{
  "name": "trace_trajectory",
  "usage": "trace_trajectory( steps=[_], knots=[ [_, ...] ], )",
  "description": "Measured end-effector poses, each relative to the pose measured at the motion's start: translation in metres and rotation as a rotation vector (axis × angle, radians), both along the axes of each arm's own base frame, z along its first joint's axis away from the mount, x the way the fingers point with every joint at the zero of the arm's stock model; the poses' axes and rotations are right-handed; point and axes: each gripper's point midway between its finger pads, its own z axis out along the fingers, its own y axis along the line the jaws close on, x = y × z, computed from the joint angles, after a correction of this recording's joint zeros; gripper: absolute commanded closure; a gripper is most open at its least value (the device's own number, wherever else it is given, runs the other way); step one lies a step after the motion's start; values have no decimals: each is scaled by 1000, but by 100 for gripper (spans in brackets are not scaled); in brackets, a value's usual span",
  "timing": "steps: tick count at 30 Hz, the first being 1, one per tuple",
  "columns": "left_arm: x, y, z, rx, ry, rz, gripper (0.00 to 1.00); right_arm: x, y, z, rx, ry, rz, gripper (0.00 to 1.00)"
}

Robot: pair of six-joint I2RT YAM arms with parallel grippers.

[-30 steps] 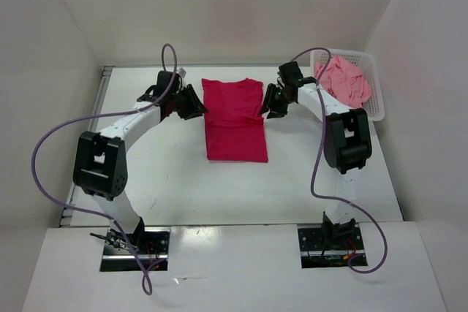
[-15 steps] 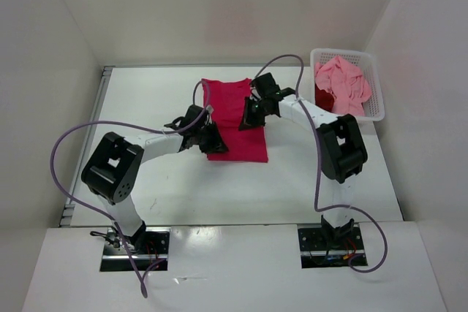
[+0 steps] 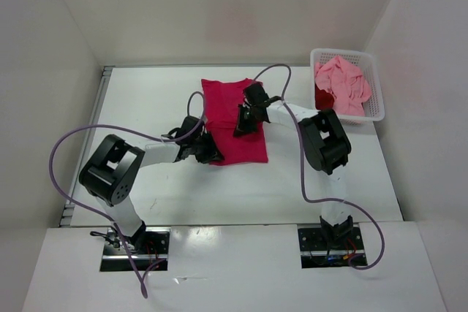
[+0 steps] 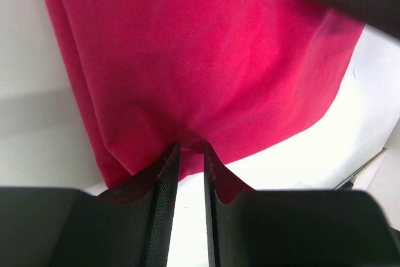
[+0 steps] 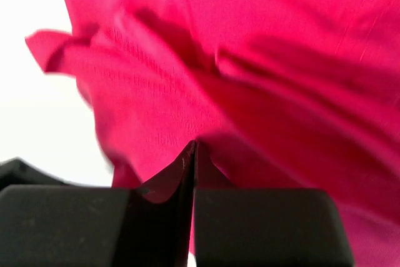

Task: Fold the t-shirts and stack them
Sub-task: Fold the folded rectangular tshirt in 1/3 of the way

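Centre frame, magenta t-shirt lies folded lengthwise. We have left gripper slightly open at its lower-left hem and right gripper pressed together on a mid-right fold. Cross-fold step; next move needs both lifting in sync.

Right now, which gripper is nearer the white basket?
Right. The right gripper sits over the magenta shirt near its middle, left of the basket; the left gripper is at the shirt's near-left corner, farther away.
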Motion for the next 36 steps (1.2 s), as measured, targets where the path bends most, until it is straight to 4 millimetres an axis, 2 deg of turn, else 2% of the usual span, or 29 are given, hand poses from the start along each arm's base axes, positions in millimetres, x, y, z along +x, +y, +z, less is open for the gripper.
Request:
trace_trajectory(
  steps=[5,10,13,16,18,19,21,23,25,27,29,32,36],
  knots=[
    [-2,1,0,1,-3,2,70,26,2,-1,-50,-125,-60,99],
    [-5,5,1,11,-5,4,70,66,-3,11,-110,-264,-150,99],
    [-9,9,1,27,0,7,70,95,0,35,-120,-356,-193,99],
    [-14,14,2,52,5,2,70,123,7,76,-92,-456,-223,99],
    [-19,19,6,66,14,3,68,132,12,100,-65,-501,-221,99],
    [-21,20,10,70,13,4,68,133,13,107,-55,-513,-217,98],
    [-23,23,23,66,-3,7,68,121,12,109,-46,-492,-195,96],
    [-22,25,41,48,-38,17,67,95,6,101,-43,-441,-164,95],
    [-18,29,60,24,-83,33,67,61,-3,88,-42,-362,-126,95],
    [-14,35,73,6,-112,56,67,38,-7,79,-35,-302,-93,95],
    [-13,40,75,1,-120,71,65,27,-6,70,-22,-256,-60,95],
    [-18,46,64,11,-87,78,64,19,-1,52,-2,-189,-15,95],
    [-21,42,61,-5,-55,63,66,22,-4,20,-2,-98,-5,95]
  ],
)
